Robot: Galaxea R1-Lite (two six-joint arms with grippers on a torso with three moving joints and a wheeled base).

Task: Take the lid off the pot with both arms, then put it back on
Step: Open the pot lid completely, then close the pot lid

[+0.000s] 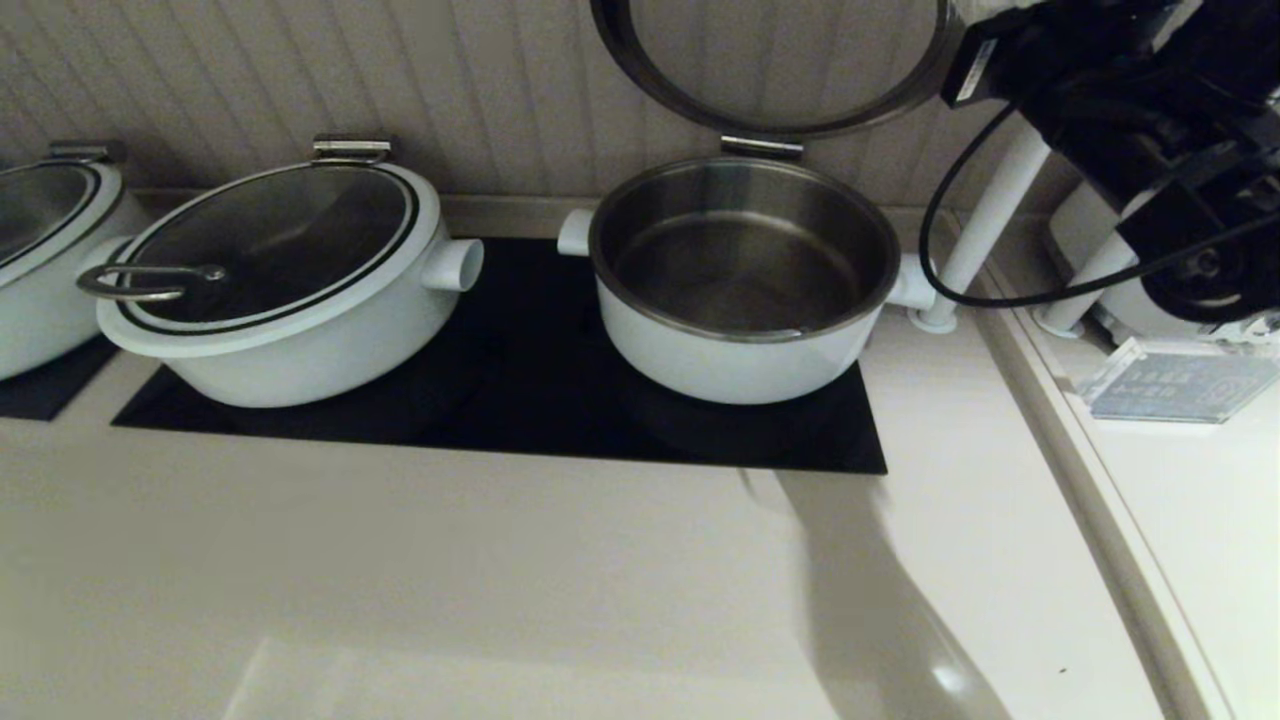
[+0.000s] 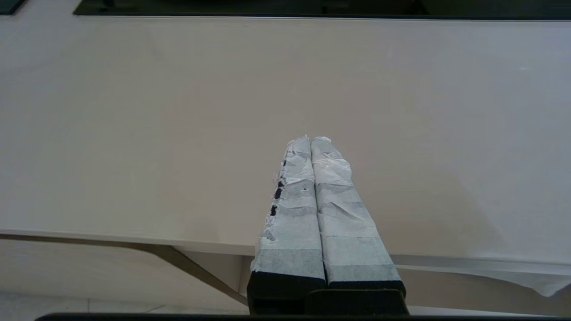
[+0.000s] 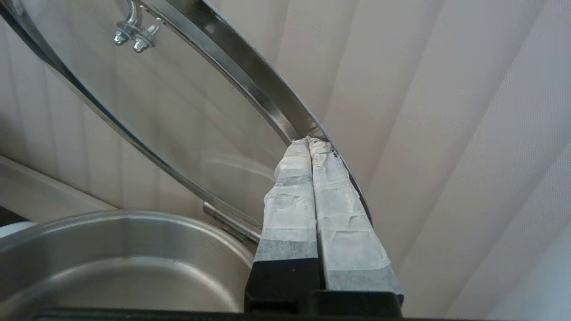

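Observation:
The deep white pot (image 1: 740, 290) with steel lining stands uncovered on the black cooktop (image 1: 520, 410); it also shows in the right wrist view (image 3: 111, 249). Its glass lid (image 1: 640, 60) stands tilted up behind it against the back wall, held at a steel hinge (image 1: 762, 146). In the right wrist view the lid (image 3: 178, 111) shows its underside and handle bolts. My right gripper (image 3: 310, 142) is shut, its cloth-covered tips touching the lid's steel rim at the raised edge. The right arm (image 1: 1150, 120) is at the upper right. My left gripper (image 2: 311, 139) is shut and empty above the bare counter, out of the head view.
A wider white pot with a loop-handled glass lid (image 1: 280, 290) sits left on the cooktop, another (image 1: 40, 260) at far left. White posts (image 1: 985, 230) and a clear sign stand (image 1: 1180, 385) stand at the right. The pale counter (image 1: 400, 580) stretches in front.

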